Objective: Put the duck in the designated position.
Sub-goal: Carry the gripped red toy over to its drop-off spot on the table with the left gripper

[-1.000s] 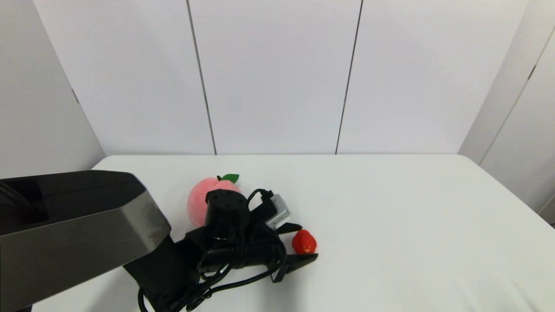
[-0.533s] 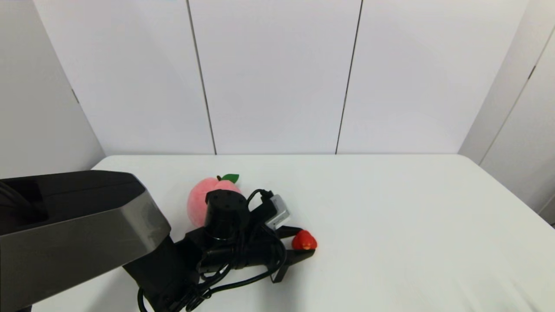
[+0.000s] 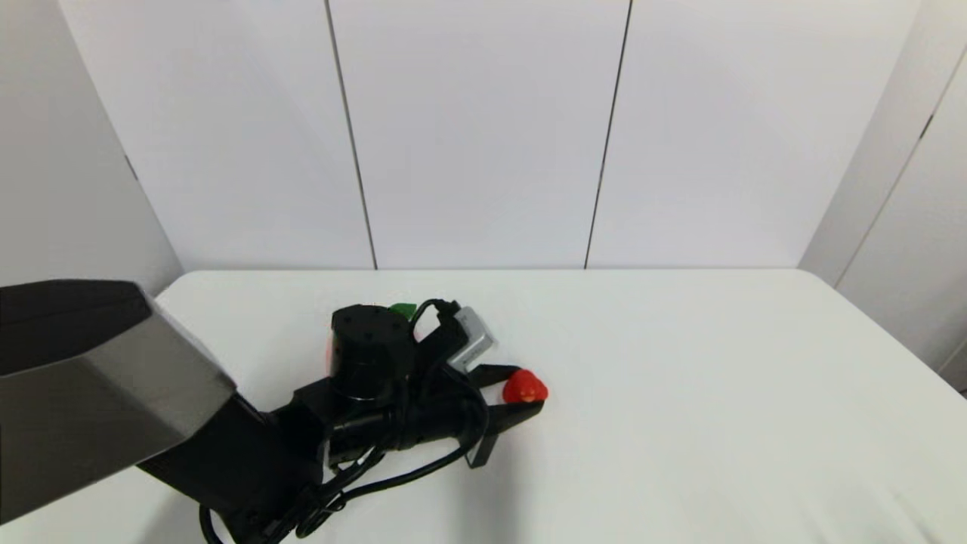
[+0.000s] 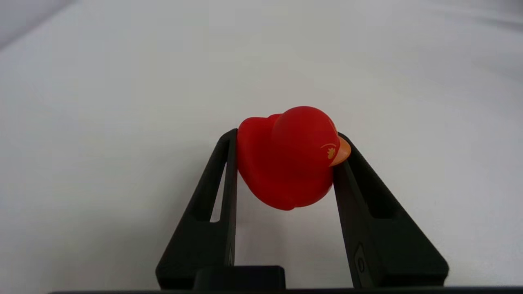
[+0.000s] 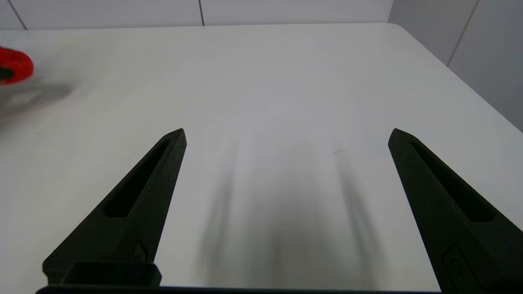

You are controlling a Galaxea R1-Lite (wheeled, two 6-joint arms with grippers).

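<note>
The small glossy red duck (image 3: 524,388) is pinched between the two black fingers of my left gripper (image 3: 521,391), lifted a little above the white table near its centre. Up close, the duck (image 4: 290,157) fills the gap at the fingertips of the left gripper (image 4: 286,141), its orange beak against one finger. My right gripper (image 5: 286,134) hangs open over bare table with nothing between its fingers; the duck (image 5: 14,69) shows far off at that picture's edge. The right arm is out of the head view.
The pink plush peach sits behind my left wrist, almost wholly hidden; only its green leaf (image 3: 403,308) shows. The white table (image 3: 718,393) stretches wide to the right. Grey wall panels stand behind its far edge.
The left gripper's fingers closed on the duck, then the arm rose and drew back a little with it. The wrist now covers most of the peach.
</note>
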